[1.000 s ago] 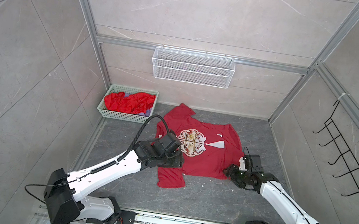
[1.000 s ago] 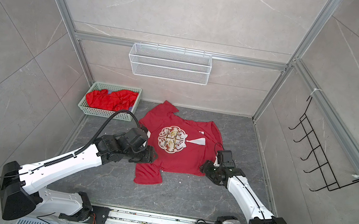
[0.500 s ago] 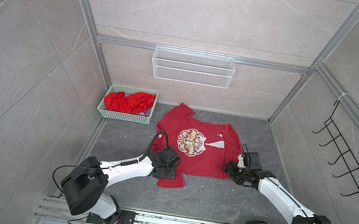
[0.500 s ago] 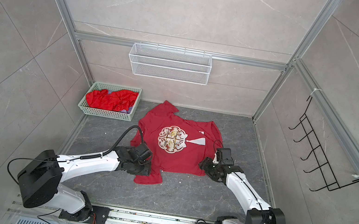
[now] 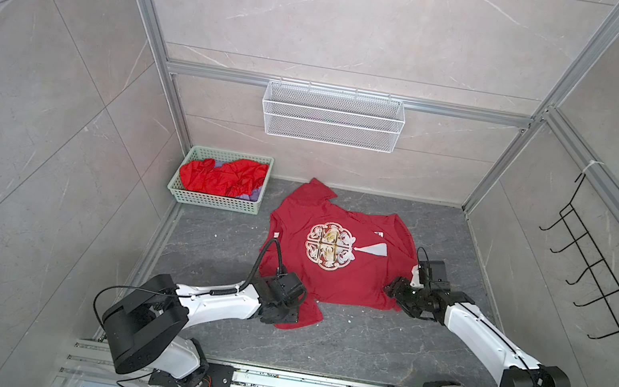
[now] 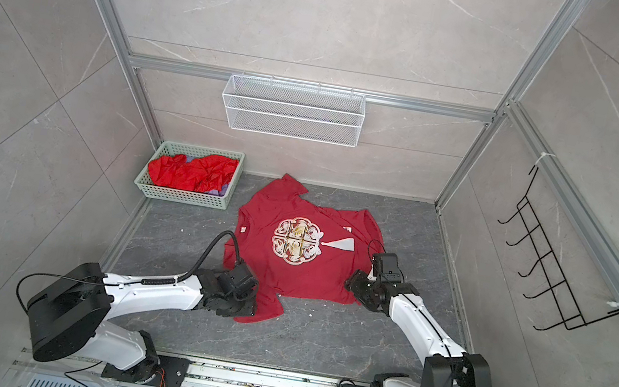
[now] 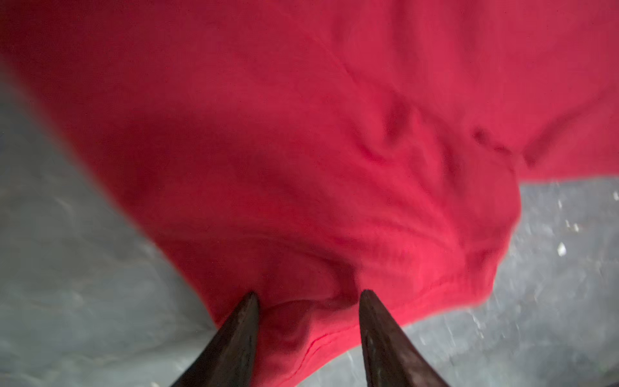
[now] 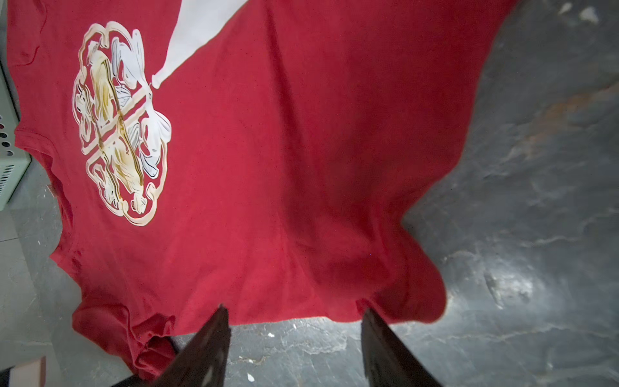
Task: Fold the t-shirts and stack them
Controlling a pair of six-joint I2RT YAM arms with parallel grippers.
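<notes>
Your dark red t-shirt (image 5: 331,282) lies flat on the grey floor (image 5: 358,349) mid-frame in both top views, and its white neck label (image 5: 276,234) is too small to read. The green basket (image 5: 214,201) left of centre holds crumpled red clothes (image 5: 222,178). The left gripper (image 7: 310,295) has its fingers spread around the sleeve (image 5: 307,314) edge without pinching it, and the right gripper (image 8: 294,313) has its fingers spread at the hem, gripping nothing.

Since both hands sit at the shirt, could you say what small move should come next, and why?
Probably close the left hand on the shirt: cloth lies between its open fingers, while the right hand, also open, frames only floor at the hem.
</notes>
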